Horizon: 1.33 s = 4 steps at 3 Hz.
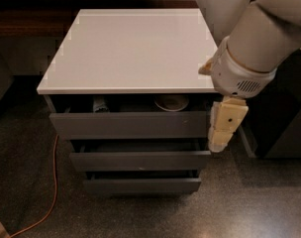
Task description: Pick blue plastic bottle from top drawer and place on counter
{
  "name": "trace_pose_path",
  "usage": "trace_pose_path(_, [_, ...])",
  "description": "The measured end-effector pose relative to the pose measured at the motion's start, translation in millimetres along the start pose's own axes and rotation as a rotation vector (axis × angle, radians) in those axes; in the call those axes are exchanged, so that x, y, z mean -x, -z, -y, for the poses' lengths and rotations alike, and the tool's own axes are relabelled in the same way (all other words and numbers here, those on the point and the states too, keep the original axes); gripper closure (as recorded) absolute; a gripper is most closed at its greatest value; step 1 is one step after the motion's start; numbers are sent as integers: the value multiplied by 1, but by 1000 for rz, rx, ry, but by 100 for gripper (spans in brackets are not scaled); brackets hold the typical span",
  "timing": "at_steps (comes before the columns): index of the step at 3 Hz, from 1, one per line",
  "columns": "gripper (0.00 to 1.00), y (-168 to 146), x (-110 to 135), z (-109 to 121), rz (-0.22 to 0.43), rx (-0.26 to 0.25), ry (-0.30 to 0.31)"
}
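Little room is showing above the top drawer [128, 125], where the bottle [100, 103] is lying at the left, under the bench [130, 48] edge. The claw [225, 133] is hanging by the drawer's right end; it is fully open. It is needing a low, frontal reach leftward.

Cabinet [130, 125], cable [53, 182] on floor [249, 202] (gripper [222, 139] beside)

**One camera, high and close**

The single view looks from above and in front of the counter [135, 48], tilted steeply down. The white top fills the upper middle, with the fronts of the top drawer [130, 124] and lower drawers [140, 160] below it. The camera stands near — the arm [259, 43] looms large over the counter's right front corner, the gripper [221, 138] hanging just beside that corner.
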<state>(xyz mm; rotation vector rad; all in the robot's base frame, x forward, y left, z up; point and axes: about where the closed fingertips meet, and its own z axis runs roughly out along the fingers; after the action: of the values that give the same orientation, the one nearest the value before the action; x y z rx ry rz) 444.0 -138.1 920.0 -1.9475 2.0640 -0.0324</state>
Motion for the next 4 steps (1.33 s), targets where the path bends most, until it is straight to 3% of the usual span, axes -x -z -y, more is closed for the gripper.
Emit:
trace_pose_path(2, [0, -47, 17, 3, 28, 30, 63])
trace_pose_path(3, [0, -68, 21, 14, 96, 4, 79])
trace_pose_path(4, [0, -70, 20, 14, 84, -8, 79])
